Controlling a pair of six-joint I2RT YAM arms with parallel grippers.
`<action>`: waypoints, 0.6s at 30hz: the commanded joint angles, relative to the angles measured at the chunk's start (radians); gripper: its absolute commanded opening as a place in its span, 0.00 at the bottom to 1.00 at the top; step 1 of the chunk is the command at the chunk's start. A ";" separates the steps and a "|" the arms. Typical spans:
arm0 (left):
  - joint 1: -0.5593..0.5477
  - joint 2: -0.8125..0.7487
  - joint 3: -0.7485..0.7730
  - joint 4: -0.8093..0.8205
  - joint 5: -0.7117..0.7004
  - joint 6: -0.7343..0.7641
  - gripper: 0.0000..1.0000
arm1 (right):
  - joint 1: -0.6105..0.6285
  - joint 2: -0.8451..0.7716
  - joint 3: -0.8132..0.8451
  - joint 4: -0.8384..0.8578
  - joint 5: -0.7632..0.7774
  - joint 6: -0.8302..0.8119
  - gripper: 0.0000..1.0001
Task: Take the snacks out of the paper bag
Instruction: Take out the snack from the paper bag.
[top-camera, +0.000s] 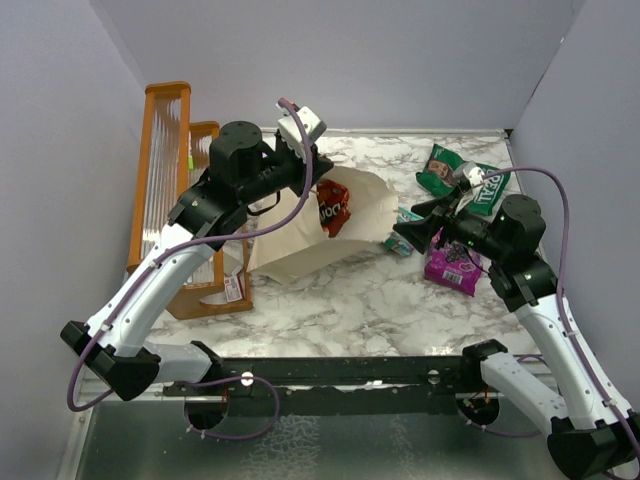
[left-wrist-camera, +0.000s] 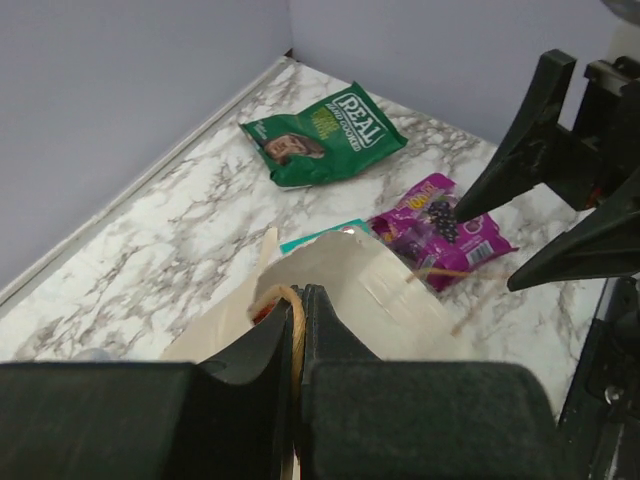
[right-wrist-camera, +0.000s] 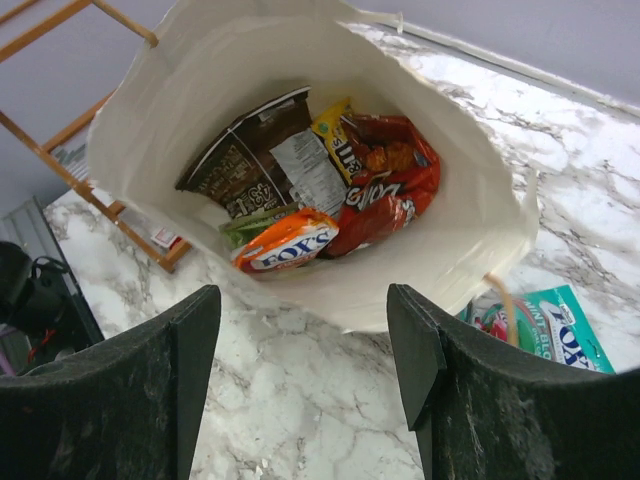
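The cream paper bag lies on the marble table with its mouth open to the right. My left gripper is shut on its tan handle and holds the upper lip up. My right gripper is open and empty above the table just before the mouth. Inside the bag are a brown chip bag, a yellow candy pack, a red chip bag, an orange packet and a green packet. Outside lie a green bag, a purple pouch and a teal-pink packet.
An orange-framed wooden rack stands at the left, against the bag's closed end. Grey walls close the table at the back and both sides. A small label lies by the rack's foot.
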 joint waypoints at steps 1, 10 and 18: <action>-0.002 -0.032 -0.007 0.115 0.174 -0.071 0.00 | 0.027 -0.012 -0.032 -0.009 -0.096 -0.038 0.65; -0.002 -0.054 -0.101 0.253 0.359 -0.257 0.00 | 0.124 -0.073 -0.129 0.043 -0.106 -0.019 0.62; -0.002 -0.142 -0.220 0.260 0.347 -0.320 0.00 | 0.269 -0.109 -0.144 -0.009 0.076 -0.210 0.61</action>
